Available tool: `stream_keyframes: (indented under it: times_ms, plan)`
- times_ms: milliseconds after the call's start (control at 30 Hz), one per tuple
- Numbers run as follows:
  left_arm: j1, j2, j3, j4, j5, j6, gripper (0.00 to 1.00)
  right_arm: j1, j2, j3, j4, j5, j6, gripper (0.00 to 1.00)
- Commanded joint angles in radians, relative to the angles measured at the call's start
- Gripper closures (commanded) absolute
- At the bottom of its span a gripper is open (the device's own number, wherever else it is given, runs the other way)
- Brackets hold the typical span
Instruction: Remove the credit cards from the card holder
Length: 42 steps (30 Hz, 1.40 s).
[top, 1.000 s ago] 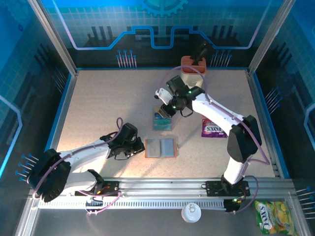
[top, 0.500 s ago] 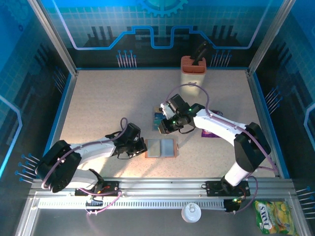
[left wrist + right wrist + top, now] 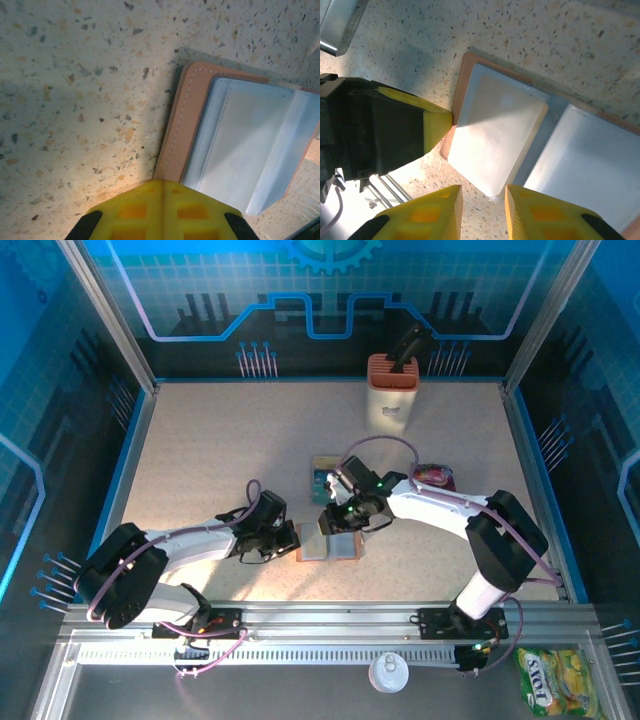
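The left gripper (image 3: 162,186), fingers pressed together, butts against the card holder (image 3: 240,145) at its left edge and seems to pin it. The right gripper (image 3: 482,192) has come back from the credit cards (image 3: 322,478) lying beyond it. Its jaws hover narrowly apart over the holder's far edge, probably for another card. The open holder lies ahead of its fingertips.

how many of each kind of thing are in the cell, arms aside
card holder: 1
card stack: 1 (cards in it too small to count)
snack packets: 2, purple-red packet and yellow packet
upright box: 1
white lid: 1
total: 6
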Motion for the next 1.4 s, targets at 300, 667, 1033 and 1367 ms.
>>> stream_keyframes:
  times_ms: [300,667,1033,1367]
  plan:
    - [-0.008,-0.014,-0.035,-0.021,-0.004,-0.02,0.95,0.056,0.08,-0.021,0.088,-0.03,0.109,0.67]
    - [-0.009,-0.011,-0.036,-0.026,-0.005,-0.016,0.95,0.068,0.127,0.005,0.106,-0.017,0.13,0.67]
    - [-0.008,-0.016,-0.036,-0.03,-0.008,-0.013,0.95,0.079,0.156,-0.003,0.162,-0.021,0.163,0.69]
    - [-0.008,-0.021,-0.039,-0.04,-0.015,-0.011,0.95,0.079,0.148,-0.009,0.095,0.06,0.154,0.68]
